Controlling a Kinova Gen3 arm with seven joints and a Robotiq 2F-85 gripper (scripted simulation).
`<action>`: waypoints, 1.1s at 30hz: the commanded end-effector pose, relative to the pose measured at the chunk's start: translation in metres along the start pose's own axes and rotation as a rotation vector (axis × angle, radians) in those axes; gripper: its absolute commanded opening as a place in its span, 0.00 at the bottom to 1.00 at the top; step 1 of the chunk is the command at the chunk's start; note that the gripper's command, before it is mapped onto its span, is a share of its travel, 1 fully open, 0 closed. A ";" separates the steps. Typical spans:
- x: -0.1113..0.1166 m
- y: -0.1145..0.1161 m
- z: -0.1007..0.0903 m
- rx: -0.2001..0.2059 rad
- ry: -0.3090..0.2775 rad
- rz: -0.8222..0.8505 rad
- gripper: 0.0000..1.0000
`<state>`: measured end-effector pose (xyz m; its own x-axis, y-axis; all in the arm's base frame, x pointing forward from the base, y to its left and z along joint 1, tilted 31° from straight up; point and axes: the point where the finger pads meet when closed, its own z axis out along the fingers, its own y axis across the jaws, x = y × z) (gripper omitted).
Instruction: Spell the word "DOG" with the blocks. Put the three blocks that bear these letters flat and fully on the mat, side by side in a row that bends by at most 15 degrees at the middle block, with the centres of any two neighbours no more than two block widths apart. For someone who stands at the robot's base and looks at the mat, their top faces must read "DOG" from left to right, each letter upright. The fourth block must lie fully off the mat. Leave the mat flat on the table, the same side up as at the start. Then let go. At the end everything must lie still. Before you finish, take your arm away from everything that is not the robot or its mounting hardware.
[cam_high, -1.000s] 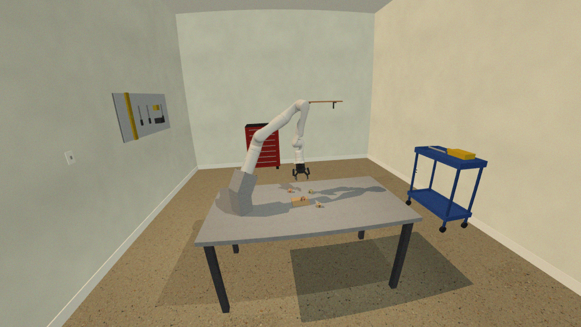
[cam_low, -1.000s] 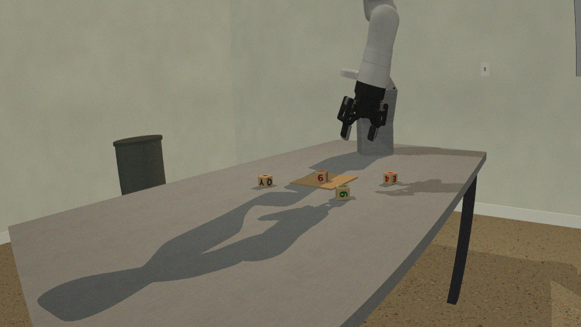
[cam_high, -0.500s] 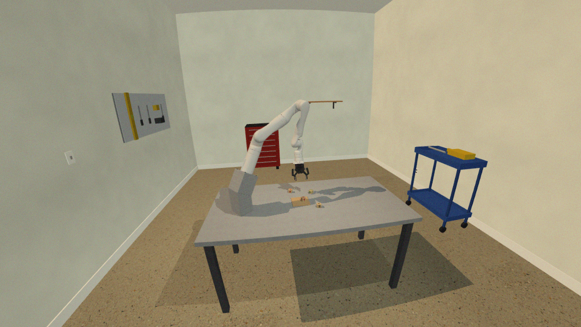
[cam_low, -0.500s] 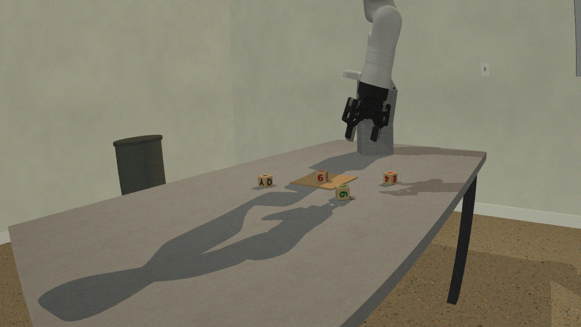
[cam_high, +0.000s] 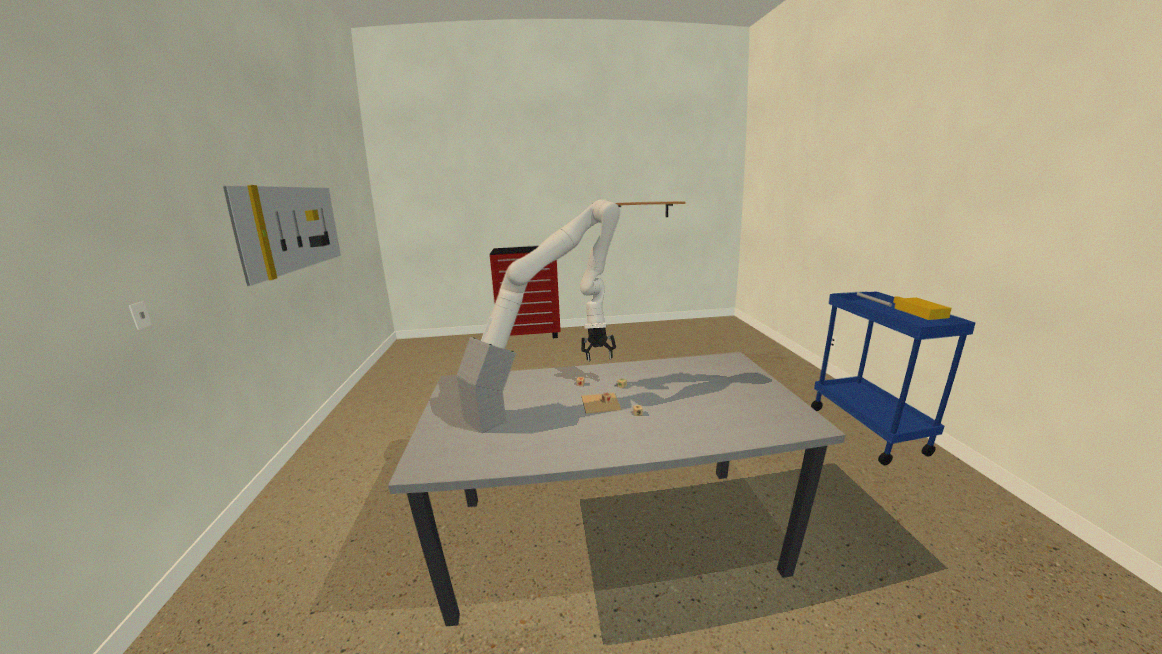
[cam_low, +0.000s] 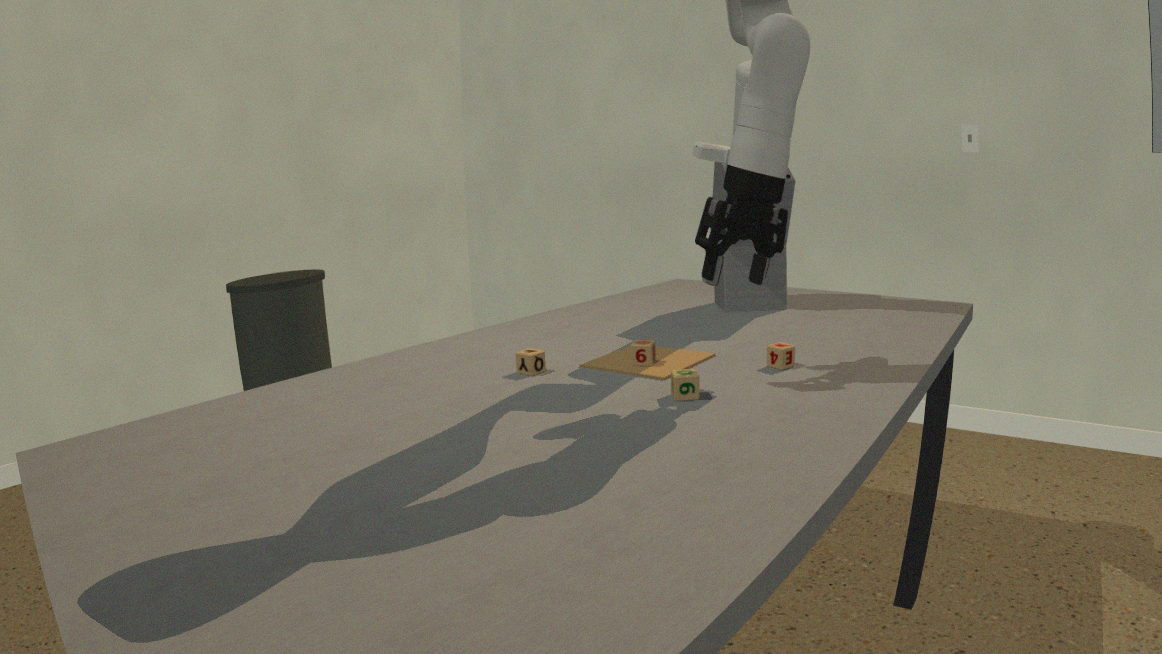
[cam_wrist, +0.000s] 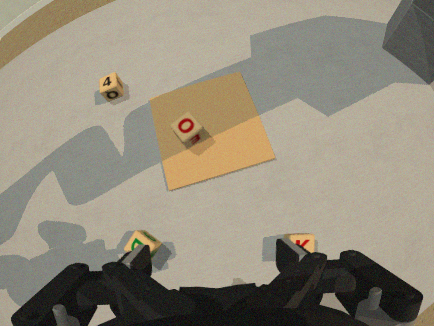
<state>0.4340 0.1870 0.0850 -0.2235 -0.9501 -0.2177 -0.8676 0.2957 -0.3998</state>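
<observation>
In top view, from left, the arm (cam_high: 557, 243) (cam_low: 772, 97) rises, bends over and comes down; the gripper (cam_high: 600, 358) (cam_low: 734, 280) (cam_wrist: 213, 257) points downward above the bench (cam_high: 520, 454) (cam_low: 455, 406) (cam_wrist: 345, 200), open and empty. Below it, the red K block (cam_high: 579, 381) (cam_low: 780, 355) (cam_wrist: 305, 242) lies off the mat (cam_high: 595, 406) (cam_low: 683, 359) (cam_wrist: 235, 150), the red O block (cam_high: 606, 397) (cam_low: 642, 353) (cam_wrist: 186, 127) on it; rightward, the green-lettered block (cam_high: 622, 382) (cam_low: 685, 385) (cam_wrist: 142, 241) and the black-lettered block (cam_high: 638, 410) (cam_low: 530, 362) (cam_wrist: 111, 87) lie off it.

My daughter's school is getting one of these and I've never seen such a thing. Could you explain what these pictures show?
It is one white jointed arm ending in a black two-fingered pincer. One picture takes in the room, another looks along the table, and the third looks down past the fingers. A block marked O sits on a tan mat; three more blocks lie around it, off the mat. The pincer is open above the table, holding nothing.
</observation>
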 end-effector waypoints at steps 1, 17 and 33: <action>-0.005 0.008 0.000 -0.005 -0.014 -0.018 1.00; -0.012 0.018 -0.001 -0.008 -0.040 -0.066 1.00; -0.015 0.023 -0.001 -0.010 -0.052 -0.089 1.00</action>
<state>0.4178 0.2083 0.0809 -0.1203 -0.9660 -0.2287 -0.8890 0.2073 -0.4082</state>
